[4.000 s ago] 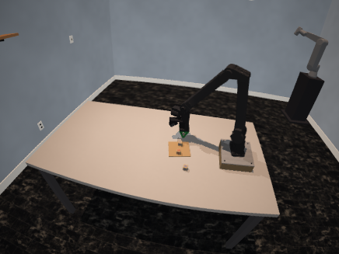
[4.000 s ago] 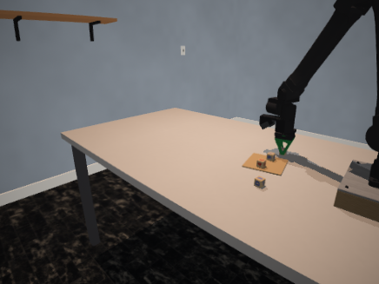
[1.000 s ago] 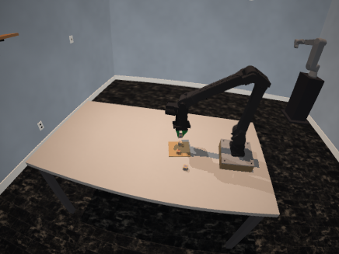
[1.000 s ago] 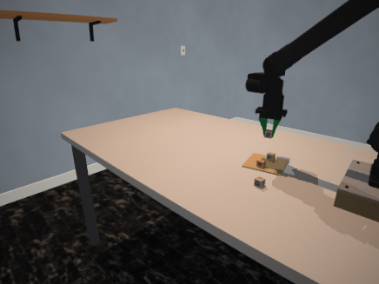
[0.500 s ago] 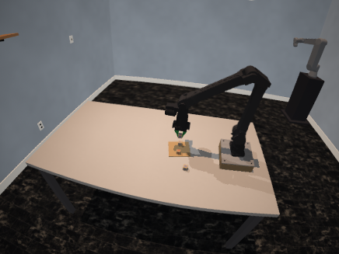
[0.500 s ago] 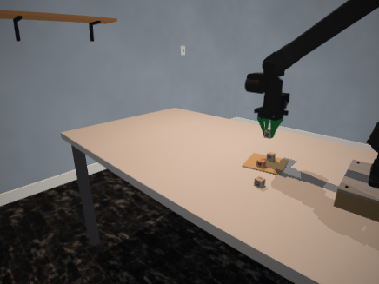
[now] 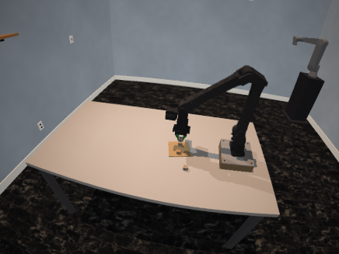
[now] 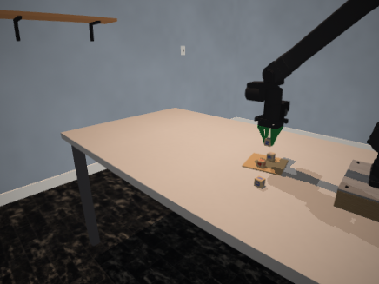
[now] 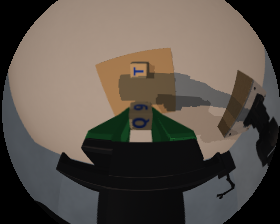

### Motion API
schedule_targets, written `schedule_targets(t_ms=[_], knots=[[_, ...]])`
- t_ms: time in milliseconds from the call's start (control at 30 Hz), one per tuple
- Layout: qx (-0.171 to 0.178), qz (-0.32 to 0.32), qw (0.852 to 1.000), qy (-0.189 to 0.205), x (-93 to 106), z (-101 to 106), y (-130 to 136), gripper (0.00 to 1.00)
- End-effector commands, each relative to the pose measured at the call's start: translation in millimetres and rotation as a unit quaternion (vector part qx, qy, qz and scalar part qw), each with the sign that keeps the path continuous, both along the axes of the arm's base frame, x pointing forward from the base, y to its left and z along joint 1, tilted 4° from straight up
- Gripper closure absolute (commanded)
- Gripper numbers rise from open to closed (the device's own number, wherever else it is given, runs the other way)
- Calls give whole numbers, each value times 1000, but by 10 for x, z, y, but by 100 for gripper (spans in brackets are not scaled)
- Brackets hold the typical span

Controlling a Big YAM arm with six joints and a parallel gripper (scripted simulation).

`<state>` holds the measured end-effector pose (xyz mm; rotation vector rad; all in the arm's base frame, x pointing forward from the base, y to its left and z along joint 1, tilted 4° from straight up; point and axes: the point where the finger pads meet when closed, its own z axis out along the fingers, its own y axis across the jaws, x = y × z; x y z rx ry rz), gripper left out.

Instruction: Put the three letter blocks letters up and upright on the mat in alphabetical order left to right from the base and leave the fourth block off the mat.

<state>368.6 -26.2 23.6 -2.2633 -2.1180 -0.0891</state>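
My gripper [image 7: 180,139] [image 8: 269,142] [image 9: 140,111] points down and is shut on a block [image 8: 268,142] [image 9: 140,115], held in the air over or beside the mat's far side. It shows a blue Q on the face toward the palm and a blue 9 on the face toward the wrist camera. On the orange mat [image 7: 172,145] [image 8: 251,164] [image 9: 107,75] stands the T block [image 7: 181,144] [image 8: 270,156] [image 9: 139,70], its T on top. Beside it on the mat is a block with red marks [image 7: 179,151] [image 8: 261,163], hidden in the wrist view.
The fourth block [image 7: 185,168] [image 8: 259,182] lies on the table [image 7: 117,145] [image 8: 165,154], off the mat on the near side. The robot's base [image 7: 236,157] [image 8: 356,188] [image 9: 235,102] stands to the right of the mat. The arm's shadow crosses the mat.
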Motion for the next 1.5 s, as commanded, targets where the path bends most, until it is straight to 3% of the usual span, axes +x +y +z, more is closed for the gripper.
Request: schedule_targets(t_ms=[0,300,500,567,600,733,1467], knots=[[-3,-1,1000,-4,63,-89,28,80],[-3,-1,1000,-4,62,-514,59,80],[-3,1,1000,-4,67,-664,72,80],[-3,1,1000,-4,67,-664,72,80],[-5,-3,1000,-23,182,-553,34,80],[-4,-2,1000,-10,128,-663,43,80],[-4,-2,1000,-11,131,-658,43,80]])
